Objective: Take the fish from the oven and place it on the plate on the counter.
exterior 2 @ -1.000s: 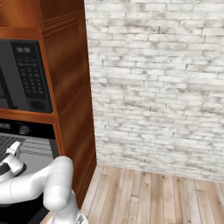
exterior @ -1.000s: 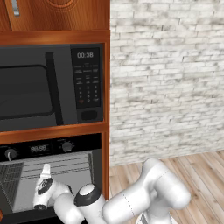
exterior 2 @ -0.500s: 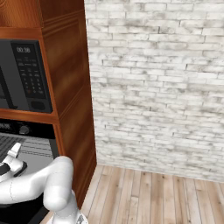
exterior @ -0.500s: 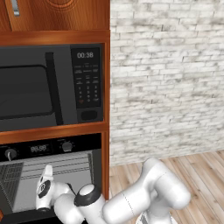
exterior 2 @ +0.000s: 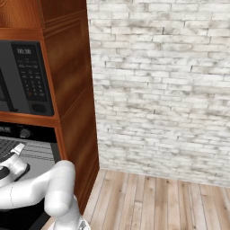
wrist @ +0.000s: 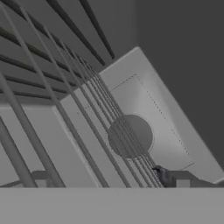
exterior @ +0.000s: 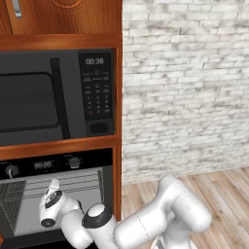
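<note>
One arm reaches low into the oven [exterior: 58, 194], whose door is out of sight but whose lit cavity and wire racks [exterior: 73, 182] are exposed, so the step in hand looks like the reach for the fish. Its claw [wrist: 168, 177] is barely visible at the bottom of the hand view, two grey fingertips rising there; by all signs it stands fully spread and holds nothing. That view looks along the rack wires [wrist: 65, 100] toward the pale back wall of the cavity, with a round grey disc [wrist: 130, 136] at its centre. A small dark part of the fish can be made out by the wires, at the bottom right of centre, just beside the right finger. My guess is the next move calls for tilting or lowering the hand until the fish comes further into sight, then closing on it. Above the oven sits a dark microwave [exterior: 53, 97] with a keypad, set in reddish wooden cabinetry [exterior 2: 72, 76]. To the right runs a whitewashed brick wall [exterior: 185, 87] over pale wooden floorboards [exterior 2: 157, 202].
</note>
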